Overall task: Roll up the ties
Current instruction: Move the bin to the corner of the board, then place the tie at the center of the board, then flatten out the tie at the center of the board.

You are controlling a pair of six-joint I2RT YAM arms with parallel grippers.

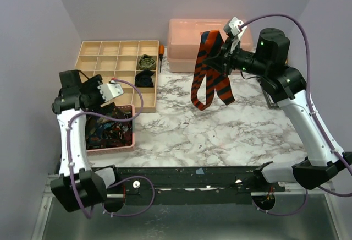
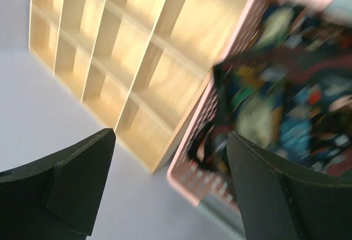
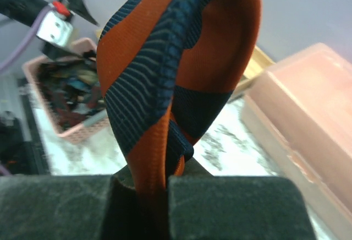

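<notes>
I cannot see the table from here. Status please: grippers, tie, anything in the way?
Right gripper shut on striped tie, tie hanging above table. Left gripper open, empty, near pink basket. Nothing in the way.

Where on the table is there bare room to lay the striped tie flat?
Bare marble runs from the pink basket to the right arm, in front of the pink box. The left is crowded: wooden organizer and basket close together.

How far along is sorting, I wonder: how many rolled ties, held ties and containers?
Rolled ties: 2 (olive green tie, black tie)
Held ties: 1 (striped tie, right gripper)
Containers: 3 (wooden organizer, pink basket, pink box)
Total: 6
</notes>
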